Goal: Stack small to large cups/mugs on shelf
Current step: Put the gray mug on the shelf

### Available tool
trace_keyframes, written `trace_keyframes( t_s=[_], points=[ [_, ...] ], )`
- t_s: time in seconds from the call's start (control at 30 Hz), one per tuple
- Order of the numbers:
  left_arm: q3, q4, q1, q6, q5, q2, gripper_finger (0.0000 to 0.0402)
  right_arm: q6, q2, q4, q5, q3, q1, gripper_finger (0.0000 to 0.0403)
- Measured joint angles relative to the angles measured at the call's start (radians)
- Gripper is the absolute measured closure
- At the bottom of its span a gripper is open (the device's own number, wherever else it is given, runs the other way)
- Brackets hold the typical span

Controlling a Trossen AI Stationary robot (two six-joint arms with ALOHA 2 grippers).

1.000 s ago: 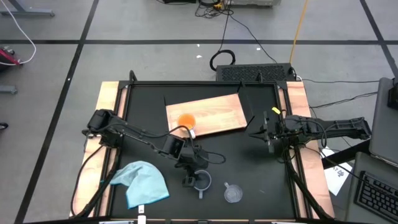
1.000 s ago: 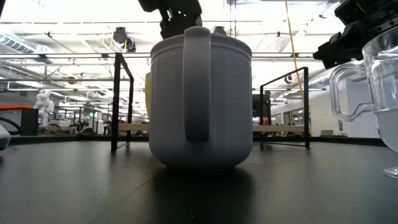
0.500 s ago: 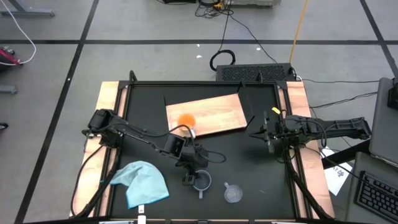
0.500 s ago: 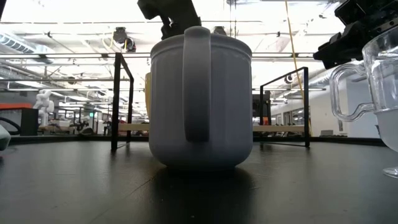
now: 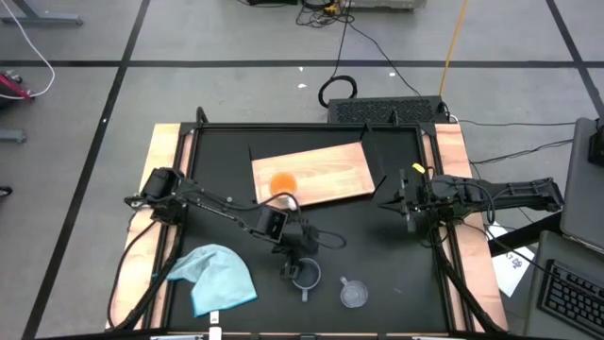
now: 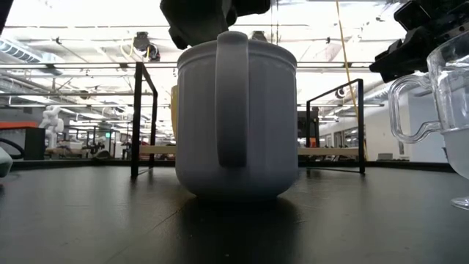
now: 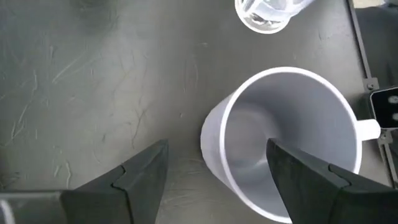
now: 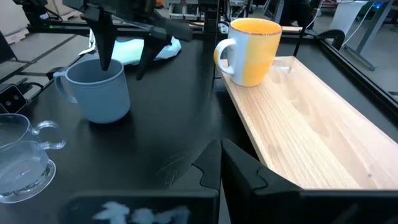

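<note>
The grey-blue cup (image 5: 305, 276) stands upright on its base on the black tabletop, its handle toward the near edge (image 6: 236, 117). My left gripper (image 7: 217, 146) is open just above it. One finger is over the cup's hollow and one is outside its far wall (image 8: 124, 59), and neither touches it. The clear cup (image 5: 353, 295) stands to its right (image 7: 267, 12). The orange cup (image 8: 255, 50) with a white handle stands on the left part of the wooden shelf board (image 5: 330, 170). My right gripper (image 5: 401, 200) is shut and empty, right of the board.
A light blue cloth (image 5: 222, 279) lies crumpled at the near left of the table. Wooden side rails (image 5: 165, 189) border the black top on the left and right. A black wire frame (image 6: 145, 121) stands behind the cups. The board's right half (image 8: 311, 130) is bare.
My left gripper has moved a little to the right, away from the table's near edge and down, closing in on the grey-blue cup's rim. The cups have stayed where they were.
</note>
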Motion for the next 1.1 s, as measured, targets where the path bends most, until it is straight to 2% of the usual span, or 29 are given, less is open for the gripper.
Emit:
trace_keyframes(
  t_s=[0.4, 0.73, 0.87, 1.1],
  points=[
    [0.001, 0.001, 0.012, 0.011, 0.024, 0.036, 0.0133, -0.001, 0.001, 0.001, 0.0, -0.001, 0.0, 0.0403],
    [0.001, 0.002, 0.012, 0.017, 0.026, 0.05, 0.0137, -0.004, 0.0, 0.069, 0.0, -0.056, 0.0, 0.0403],
    [0.001, 0.004, 0.012, 0.019, 0.026, 0.049, 0.017, -0.004, -0.001, 0.079, 0.0, -0.056, 0.0, 0.0403],
    [0.001, 0.004, 0.012, 0.015, 0.026, 0.049, 0.0269, -0.005, -0.001, 0.082, 0.0, -0.056, 0.0, 0.0403]
  ],
)
